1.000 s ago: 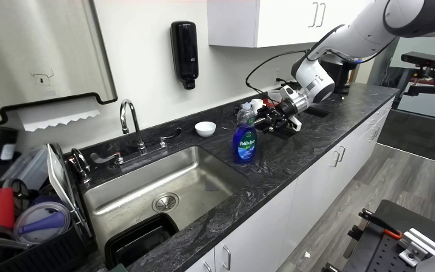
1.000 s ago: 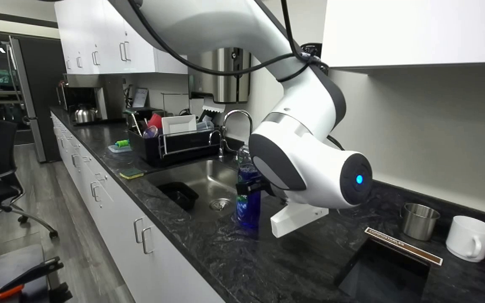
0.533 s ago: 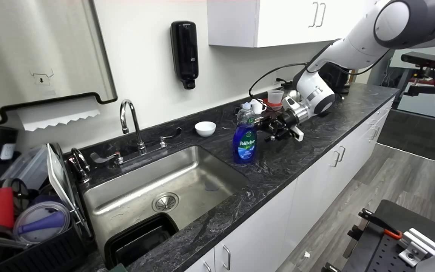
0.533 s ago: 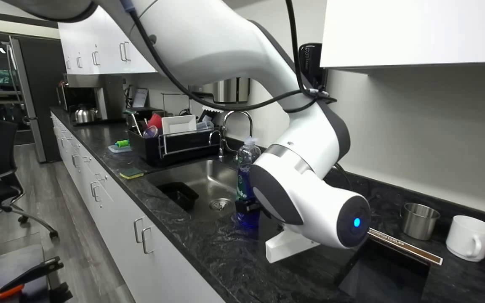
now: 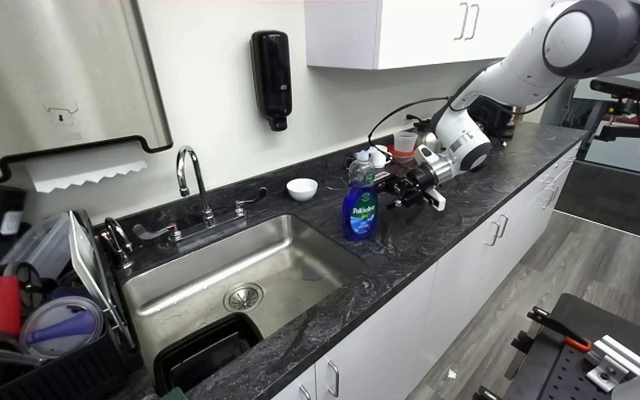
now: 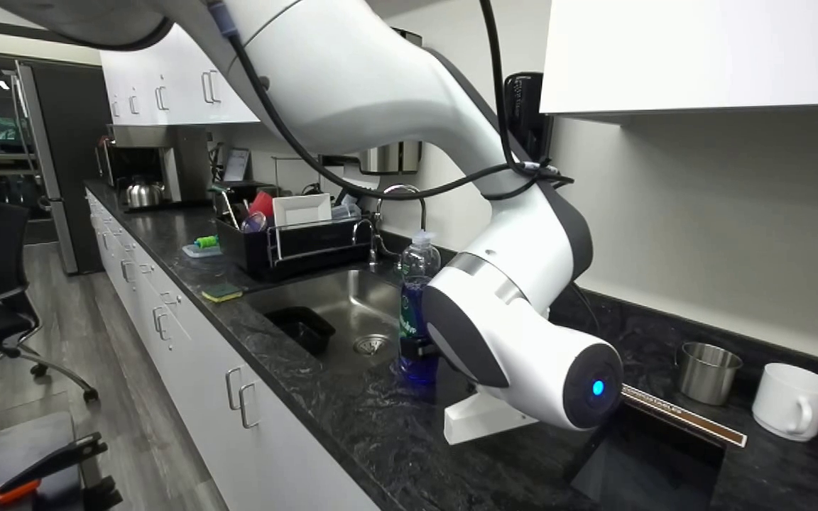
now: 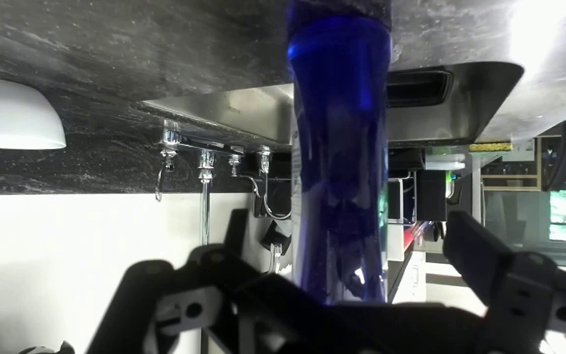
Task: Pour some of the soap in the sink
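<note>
The soap is a clear bottle of blue liquid with a pale cap, upright on the dark counter beside the sink, in both exterior views. It also fills the middle of the upside-down wrist view. The stainless steel sink has a round drain and a chrome faucet; it also shows in an exterior view. My gripper is open, its fingers on either side of the bottle with gaps on both sides. In an exterior view the gripper is partly hidden behind the bottle.
A white bowl stands near the wall behind the sink. A black tub sits in the sink. A dish rack stands beyond it. A steel cup and white mug stand by the wall. A cabinet hangs above.
My arm and gripper have lowered, mostly in the first half second, so the gripper sits lower along the bottle. The bottle has not moved.
</note>
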Robot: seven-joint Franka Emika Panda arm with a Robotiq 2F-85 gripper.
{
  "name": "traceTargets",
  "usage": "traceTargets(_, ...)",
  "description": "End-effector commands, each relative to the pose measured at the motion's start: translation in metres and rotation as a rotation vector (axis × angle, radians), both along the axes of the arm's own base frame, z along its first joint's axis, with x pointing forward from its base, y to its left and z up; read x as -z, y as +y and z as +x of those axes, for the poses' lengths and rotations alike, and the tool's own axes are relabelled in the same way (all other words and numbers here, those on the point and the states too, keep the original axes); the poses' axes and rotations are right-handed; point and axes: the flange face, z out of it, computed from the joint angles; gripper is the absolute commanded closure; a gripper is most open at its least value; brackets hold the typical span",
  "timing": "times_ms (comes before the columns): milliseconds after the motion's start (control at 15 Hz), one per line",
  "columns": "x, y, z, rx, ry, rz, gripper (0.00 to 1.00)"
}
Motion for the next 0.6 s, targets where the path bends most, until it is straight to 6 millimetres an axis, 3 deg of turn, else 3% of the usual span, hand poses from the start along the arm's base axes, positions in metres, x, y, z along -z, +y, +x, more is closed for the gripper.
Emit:
traceTargets(0, -0.002, 0.007, 0.008, -0.01, -0.002, 0.029, 0.0)
traceTargets(533, -0.001, 0.04, 0.018, -0.109, 0.033, 0.089, 0.0)
